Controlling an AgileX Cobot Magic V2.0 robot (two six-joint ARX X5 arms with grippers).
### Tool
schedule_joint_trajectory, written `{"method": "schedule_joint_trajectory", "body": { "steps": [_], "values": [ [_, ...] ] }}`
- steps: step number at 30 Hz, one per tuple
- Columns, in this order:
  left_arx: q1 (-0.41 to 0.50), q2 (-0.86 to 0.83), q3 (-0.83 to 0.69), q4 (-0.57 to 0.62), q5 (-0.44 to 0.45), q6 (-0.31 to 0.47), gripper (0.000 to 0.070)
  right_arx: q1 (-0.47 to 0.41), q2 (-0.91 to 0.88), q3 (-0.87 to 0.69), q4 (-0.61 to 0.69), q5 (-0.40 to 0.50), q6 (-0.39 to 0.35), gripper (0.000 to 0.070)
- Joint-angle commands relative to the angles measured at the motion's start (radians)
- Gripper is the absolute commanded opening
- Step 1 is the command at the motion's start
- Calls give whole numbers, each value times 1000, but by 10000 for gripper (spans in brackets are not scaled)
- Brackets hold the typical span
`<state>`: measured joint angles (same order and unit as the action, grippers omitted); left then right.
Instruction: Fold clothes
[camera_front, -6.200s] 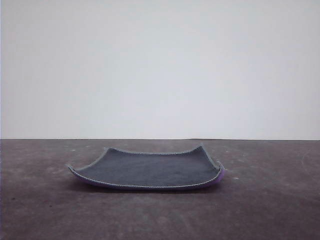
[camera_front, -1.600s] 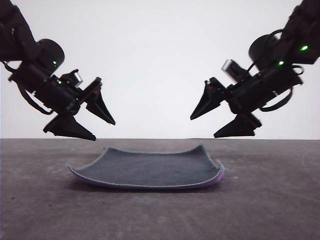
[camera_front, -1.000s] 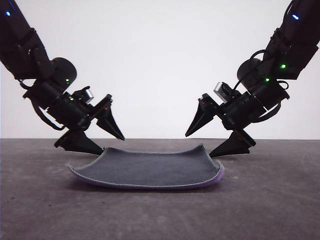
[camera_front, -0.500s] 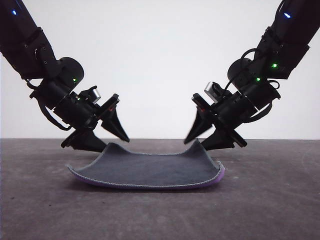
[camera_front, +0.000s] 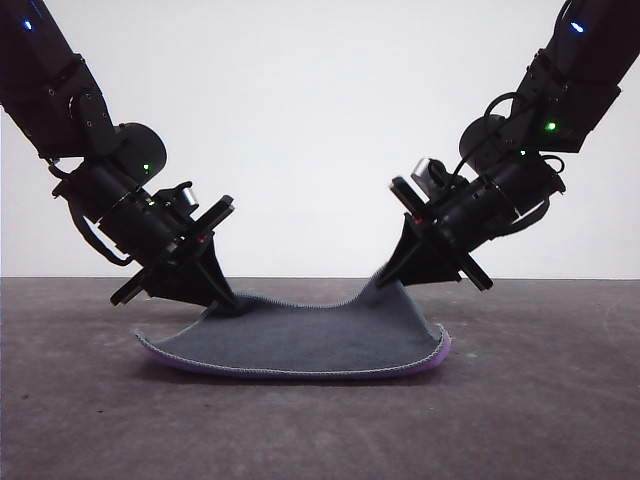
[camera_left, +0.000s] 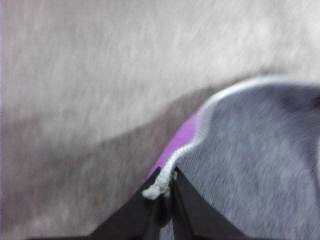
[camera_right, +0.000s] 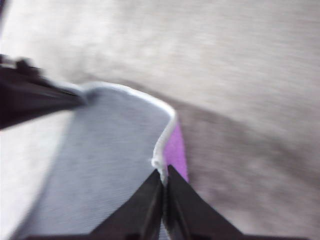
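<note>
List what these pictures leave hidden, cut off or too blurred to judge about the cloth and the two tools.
- Cloth purple underside: front view, covered by its own grey face; just a rim shows.
- Left tool body: left wrist view, cut off by the frame edge.
- Right tool grip depth: right wrist view, cloth edge between the fingers hides it.
- Table texture: both wrist views, motion-blurred.

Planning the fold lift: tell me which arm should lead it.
Neither clearly; slight edge to the right. Both grippers are shut on far corners of the cloth: the left gripper at its stitched edge, the right gripper likewise. In the front view the right's corner already sits higher.
</note>
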<state>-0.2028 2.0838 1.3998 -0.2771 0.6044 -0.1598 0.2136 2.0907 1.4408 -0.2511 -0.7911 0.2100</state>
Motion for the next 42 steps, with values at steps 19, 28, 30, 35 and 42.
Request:
{"method": "schedule_joint_trajectory", "body": {
  "steps": [19,28,30,35,42],
  "values": [
    [-9,-157,23,-342,23,147,10,2,-36,112,-500,-73,-288,0],
    [-35,-198,23,-490,23,210,10,13,-77,112,-670,-72,-366,0],
    [-43,-199,23,-518,23,226,10,16,-77,112,-708,-72,-387,0],
    [-61,-199,23,-577,23,247,10,32,-77,112,-782,-72,-423,0],
    [-68,-199,23,-661,23,281,10,41,-77,112,-854,-69,-446,0]
  ]
}}
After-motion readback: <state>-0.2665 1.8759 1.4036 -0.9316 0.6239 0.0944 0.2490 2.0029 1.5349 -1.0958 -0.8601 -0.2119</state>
